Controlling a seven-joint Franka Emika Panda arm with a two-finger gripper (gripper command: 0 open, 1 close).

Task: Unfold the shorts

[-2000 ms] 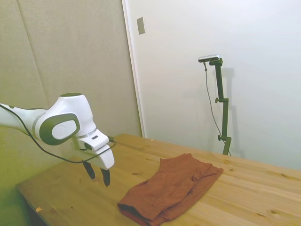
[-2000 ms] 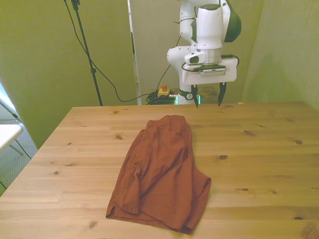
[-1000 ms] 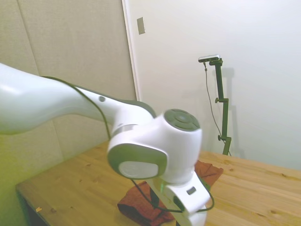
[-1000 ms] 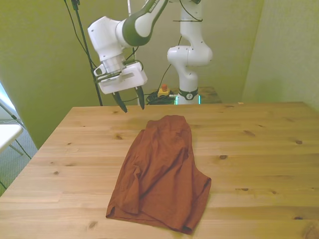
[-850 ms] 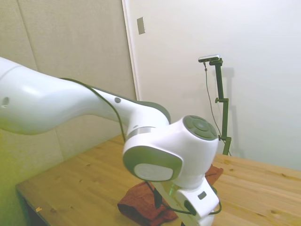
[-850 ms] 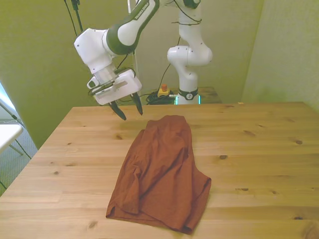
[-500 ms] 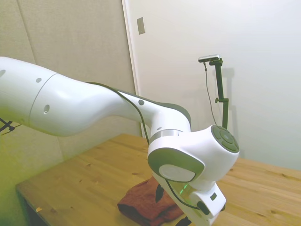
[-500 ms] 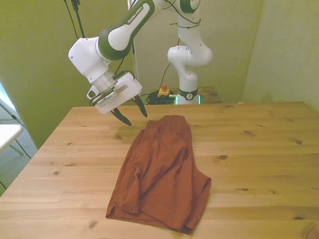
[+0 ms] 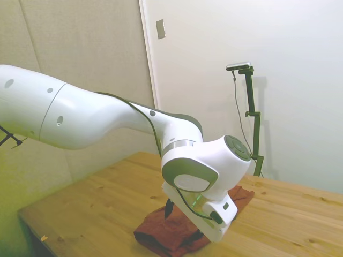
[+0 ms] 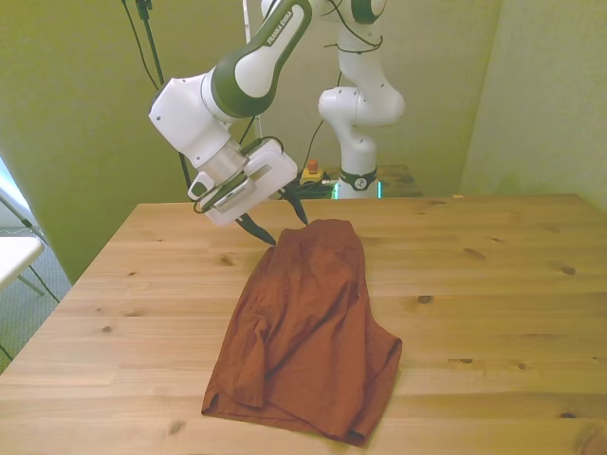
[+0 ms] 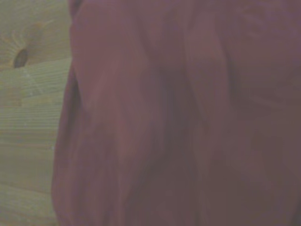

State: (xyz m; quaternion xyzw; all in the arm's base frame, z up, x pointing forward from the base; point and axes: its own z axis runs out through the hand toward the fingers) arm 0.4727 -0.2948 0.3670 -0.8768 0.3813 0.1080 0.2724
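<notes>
The rust-brown shorts (image 10: pixel 308 327) lie folded and rumpled in the middle of the wooden table (image 10: pixel 493 313), running from the far middle toward the near edge. My gripper (image 10: pixel 282 224) hangs tilted just above their far end, on the side toward the front view's left, fingers apart and empty. In the side view the arm's white wrist covers much of the shorts (image 9: pixel 161 233), and one dark fingertip (image 9: pixel 168 208) shows over the cloth. The wrist view is filled with blurred brown fabric of the shorts (image 11: pixel 178 117) beside a strip of table wood (image 11: pixel 28 132).
The robot's white base (image 10: pixel 358 123) stands behind the table's far edge. A black tripod leg and cable (image 10: pixel 171 123) hang behind the table at the front view's left. Bare wood lies on both sides of the shorts.
The gripper swung from the far middle of the table toward the front view's left and came down to the far end of the shorts. The shorts have not moved.
</notes>
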